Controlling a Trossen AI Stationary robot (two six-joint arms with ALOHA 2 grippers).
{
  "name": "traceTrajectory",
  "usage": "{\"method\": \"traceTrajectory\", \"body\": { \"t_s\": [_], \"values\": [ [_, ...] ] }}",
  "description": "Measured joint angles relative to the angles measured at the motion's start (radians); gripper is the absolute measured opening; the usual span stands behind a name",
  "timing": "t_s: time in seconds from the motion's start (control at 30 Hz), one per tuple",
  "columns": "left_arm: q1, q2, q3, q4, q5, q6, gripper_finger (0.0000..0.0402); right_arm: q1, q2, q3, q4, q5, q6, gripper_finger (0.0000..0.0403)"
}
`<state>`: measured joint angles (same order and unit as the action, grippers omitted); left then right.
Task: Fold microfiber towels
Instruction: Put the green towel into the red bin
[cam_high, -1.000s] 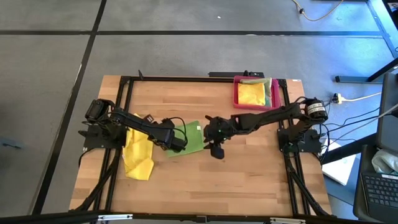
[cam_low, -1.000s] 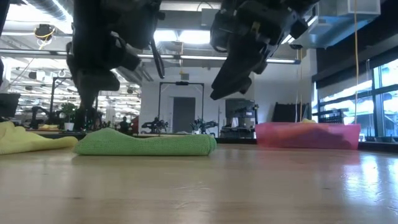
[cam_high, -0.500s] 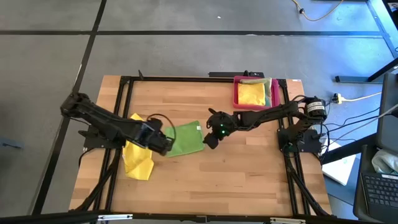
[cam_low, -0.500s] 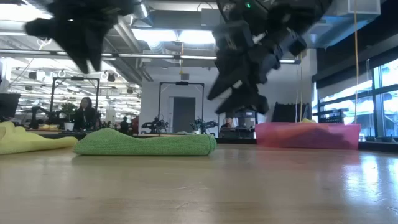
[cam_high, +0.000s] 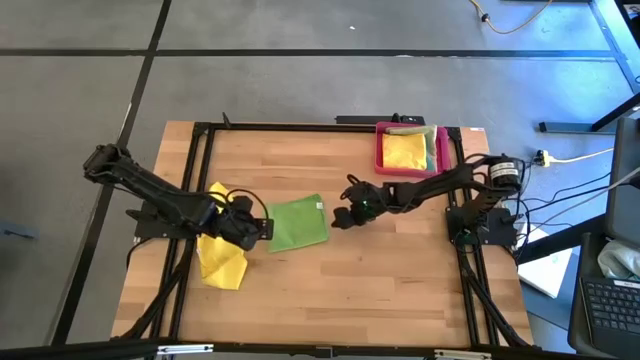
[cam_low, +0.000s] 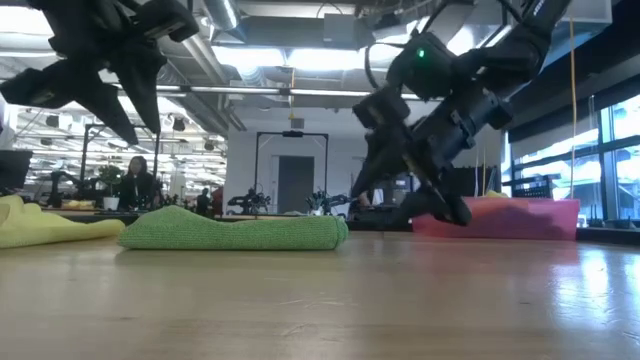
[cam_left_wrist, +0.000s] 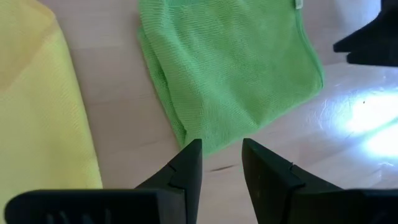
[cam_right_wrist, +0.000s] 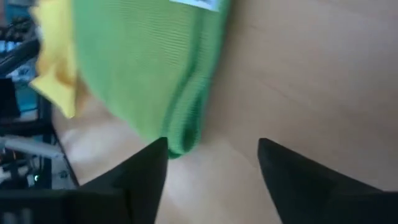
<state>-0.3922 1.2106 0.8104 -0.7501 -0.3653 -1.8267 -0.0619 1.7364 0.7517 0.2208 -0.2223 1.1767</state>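
- Green towel (cam_high: 298, 222) lies folded near the middle of the worktop (cam_high: 340, 290), between the two arms, and nothing grips it. From table height it reads as a low, flat bundle (cam_low: 235, 230).
- Yellow towel (cam_high: 222, 250) sits crumpled just left of it; the left arm crosses over its upper part, so its full outline is hidden. In the low view only its end (cam_low: 45, 225) shows, cut off by the picture edge.
- Left gripper (cam_high: 252, 230) hangs above the worktop at the green towel's left edge. Its fingers (cam_left_wrist: 189, 171) stand a little apart with bare wood in the gap, holding nothing.
- Right gripper (cam_high: 345, 215) hovers just right of the green towel, off the wood, its fingers (cam_right_wrist: 146, 171) spread wide and empty. Its wrist view is smeared, so the towel's fold there is hard to read.
- Tray (cam_high: 380, 150) rests at the far right of the worktop with another yellow towel (cam_high: 405, 150) inside. A paler cloth shows beside and behind it, mostly covered.
- A person (cam_low: 135, 185) sits far back in the room, too small to make out.
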Motion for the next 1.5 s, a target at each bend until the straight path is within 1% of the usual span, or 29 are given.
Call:
{"method": "traceTrajectory", "body": {
  "t_s": [0.07, 0.13, 0.23, 0.3, 0.4, 0.5, 0.57, 0.73, 0.8, 0.9, 1.0, 1.2, 1.3, 1.4, 1.5],
  "values": [
    [0.008, 0.000, 0.000, 0.000, 0.000, 0.021, 0.0106, 0.000, 0.030, 0.000, 0.009, -0.003, 0.061, 0.0268],
    [0.011, 0.000, 0.000, -0.001, 0.002, 0.029, 0.0106, 0.002, 0.063, 0.000, 0.062, -0.039, 0.115, 0.0288],
    [0.009, 0.000, 0.000, 0.000, 0.016, 0.031, 0.0106, 0.019, 0.122, 0.002, 0.198, -0.074, 0.173, 0.0300],
    [0.009, 0.000, 0.000, -0.001, 0.019, 0.031, 0.0106, 0.035, 0.154, 0.010, 0.262, -0.072, 0.209, 0.0302],
    [0.010, 0.000, 0.000, -0.001, 0.032, 0.056, 0.0106, 0.053, 0.195, 0.054, 0.232, -0.070, 0.222, 0.0303],
    [0.010, 0.000, 0.000, -0.001, 0.053, 0.083, 0.0106, 0.054, 0.237, 0.094, 0.177, -0.132, 0.227, 0.0303],
    [0.010, 0.000, 0.000, -0.002, 0.062, 0.086, 0.0106, 0.055, 0.253, 0.113, 0.173, -0.145, 0.224, 0.0303],
    [0.009, 0.000, 0.000, 0.000, 0.098, 0.086, 0.0106, 0.050, 0.267, 0.150, 0.159, -0.072, 0.191, 0.0301],
    [0.009, 0.000, 0.000, 0.003, 0.117, 0.086, 0.0106, 0.039, 0.278, 0.163, 0.147, -0.066, 0.184, 0.0295],
    [0.009, 0.000, 0.000, 0.003, 0.143, 0.086, 0.0106, 0.025, 0.298, 0.172, 0.156, -0.057, 0.174, 0.0276],
    [0.004, 0.000, 0.000, 0.005, 0.151, 0.086, 0.0106, 0.018, 0.312, 0.175, 0.178, -0.041, 0.180, 0.0249],
    [-0.015, 0.000, 0.000, 0.011, 0.185, 0.084, 0.0106, 0.016, 0.312, 0.175, 0.178, 0.038, 0.161, 0.0176],
    [-0.024, 0.000, 0.000, 0.012, 0.205, 0.082, 0.0106, 0.010, 0.312, 0.175, 0.184, 0.057, 0.100, 0.0142],
    [-0.035, 0.000, 0.000, 0.014, 0.212, 0.067, 0.0106, 0.010, 0.312, 0.175, 0.182, 0.062, -0.005, 0.0107],
    [-0.045, 0.000, 0.000, 0.018, 0.209, 0.044, 0.0106, 0.011, 0.312, 0.175, 0.177, 0.033, -0.073, 0.0050]
  ]
}}
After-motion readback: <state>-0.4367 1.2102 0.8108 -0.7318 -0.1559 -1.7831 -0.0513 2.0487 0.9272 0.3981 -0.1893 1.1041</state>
